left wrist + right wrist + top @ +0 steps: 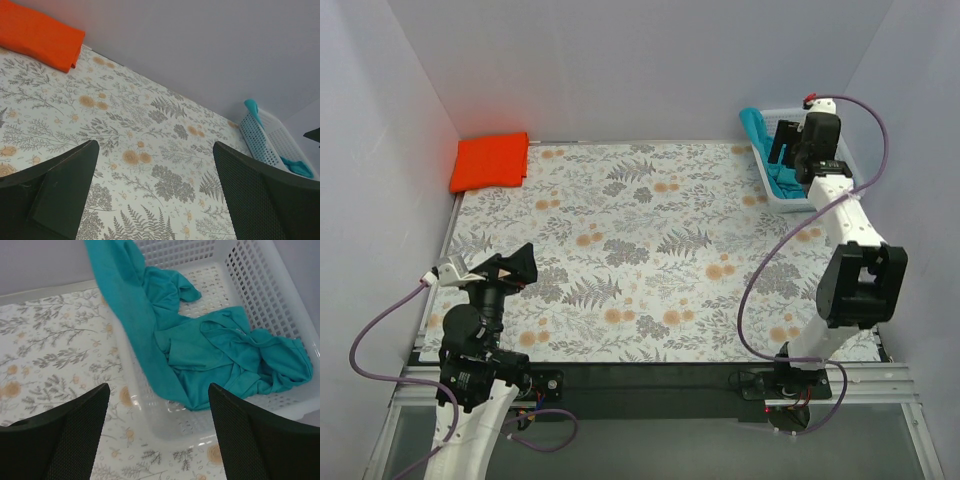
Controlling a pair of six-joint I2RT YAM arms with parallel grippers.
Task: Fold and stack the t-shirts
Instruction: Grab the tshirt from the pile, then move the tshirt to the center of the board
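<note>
A folded orange t-shirt (491, 160) lies at the table's far left corner, and shows in the left wrist view (40, 35). A crumpled teal t-shirt (200, 350) lies in the white basket (767, 195), one part draped over the basket's left rim; in the top view the teal t-shirt (757, 132) shows beside my right arm. My right gripper (157, 405) is open and empty, hovering above the basket's near left rim (170, 425); it also shows in the top view (786, 145). My left gripper (516, 267) is open and empty above the near left of the table (155, 170).
The table carries a floral-patterned cloth (650, 250). White walls close in the left, back and right sides. The basket (265, 142) stands at the far right corner against the wall. A purple cable (770, 270) loops beside the right arm.
</note>
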